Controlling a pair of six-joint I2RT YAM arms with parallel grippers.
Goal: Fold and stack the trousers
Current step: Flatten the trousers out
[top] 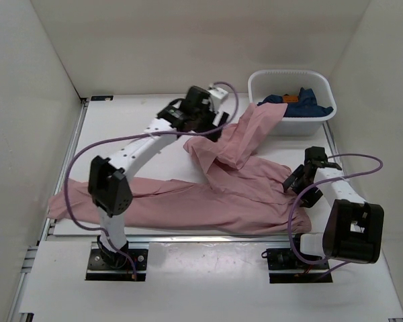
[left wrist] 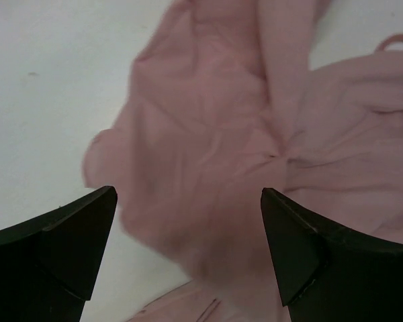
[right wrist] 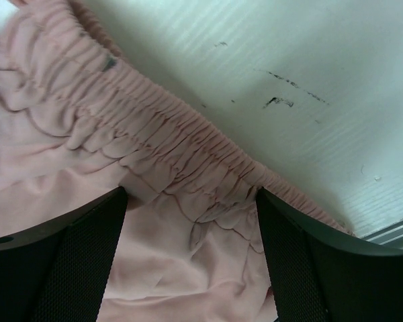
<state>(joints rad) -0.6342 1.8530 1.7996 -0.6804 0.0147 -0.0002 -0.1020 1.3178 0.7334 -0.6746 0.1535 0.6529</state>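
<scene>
Both open, nothing held: left gripper (left wrist: 188,194) over trousers' (top: 208,194) doubled-over leg, right gripper (right wrist: 191,194) over waistband (right wrist: 188,134) by table's (top: 121,127) right edge, likely lining up fold grabs

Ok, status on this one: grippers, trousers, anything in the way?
Left gripper open, right gripper open, nothing held. Trousers unfolded on table, one leg reaching the bin. Nothing blocking.

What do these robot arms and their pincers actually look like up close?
The left arm and right arm are slim white tubes linked by chunky black joint housings. Each trails a looping purple cable and stands on a black base plate. The left pincer and right pincer each have two black wedge-shaped fingers with a fine mesh-like texture.
</scene>
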